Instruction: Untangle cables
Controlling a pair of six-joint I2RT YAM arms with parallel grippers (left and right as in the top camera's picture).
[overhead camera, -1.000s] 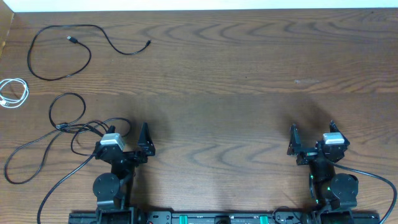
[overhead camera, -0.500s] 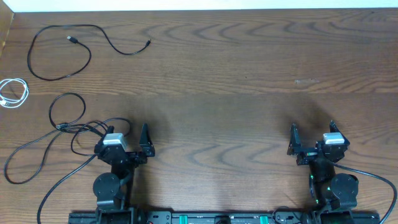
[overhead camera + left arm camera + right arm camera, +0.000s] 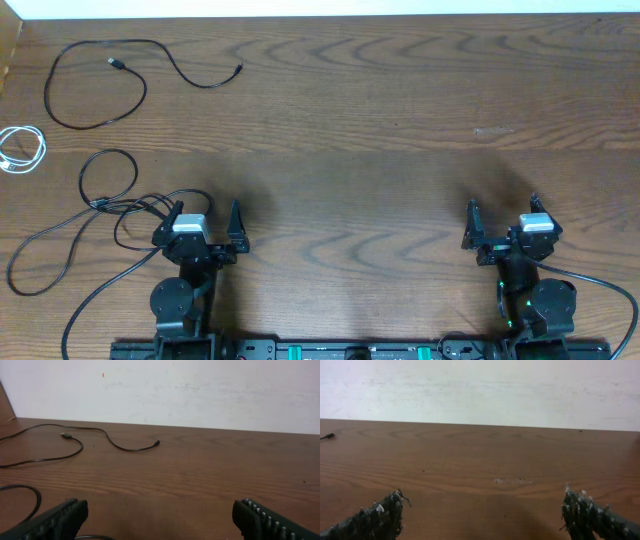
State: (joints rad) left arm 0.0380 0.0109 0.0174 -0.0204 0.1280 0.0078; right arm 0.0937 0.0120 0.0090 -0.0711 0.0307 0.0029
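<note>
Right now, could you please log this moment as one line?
left hand: open, empty | right hand: open, empty | upper black cable, white cable, lower black cable: lying apart, far left

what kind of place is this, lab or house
Probably a robot lab bench: left gripper and right gripper mounted at a wooden table, black cable laid out, plain white wall behind.

A: Surface?
B: Brown wooden table, wavy grain, with a small pale scuff right of centre.
A: Lying on it?
B: All at the left. Far corner: a black cable in one open loop, both plugs free. Left edge: a white cable, coiled. Nearer the front: a second black cable, loosely looped. The three lie apart.
</note>
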